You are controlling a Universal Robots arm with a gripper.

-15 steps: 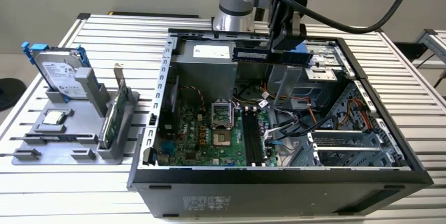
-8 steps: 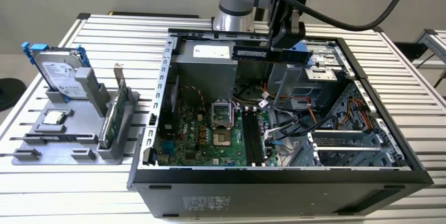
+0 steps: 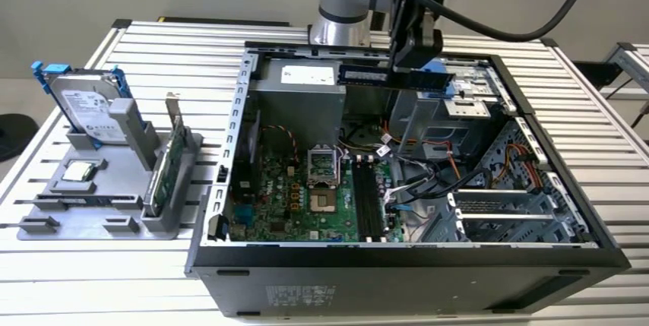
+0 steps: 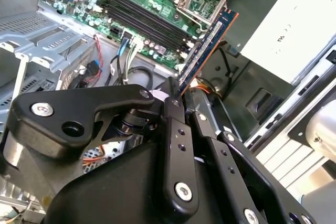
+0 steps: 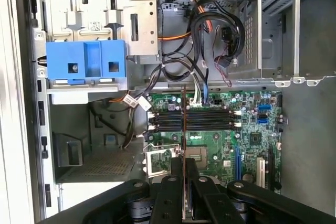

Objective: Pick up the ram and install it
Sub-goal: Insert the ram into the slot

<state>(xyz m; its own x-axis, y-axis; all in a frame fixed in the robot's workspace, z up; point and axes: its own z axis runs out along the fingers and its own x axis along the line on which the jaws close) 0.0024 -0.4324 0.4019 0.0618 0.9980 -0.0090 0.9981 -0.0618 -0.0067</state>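
Observation:
My gripper (image 3: 408, 66) hangs over the back part of the open computer case (image 3: 218, 212), shut on the ram (image 3: 396, 77), a long narrow stick held level above the case. In the second wrist view the ram (image 4: 207, 43) sticks out from between the black fingers (image 4: 173, 103), its blue-green board and gold edge in sight. In the first wrist view the ram (image 5: 183, 121) shows edge-on, crossing over the black memory slots (image 5: 210, 119) of the green motherboard (image 5: 252, 145). The slots (image 3: 370, 200) lie well below the ram, with clear air between them.
On the exterior view's left a grey stand (image 3: 61, 197) bears a silver hard drive with blue rails (image 3: 91, 106), a green expansion card (image 3: 167, 163) and a square chip (image 3: 81, 172). Inside the case sit a power supply (image 3: 299, 75), cables (image 3: 406, 181) and drive cages (image 3: 507, 212).

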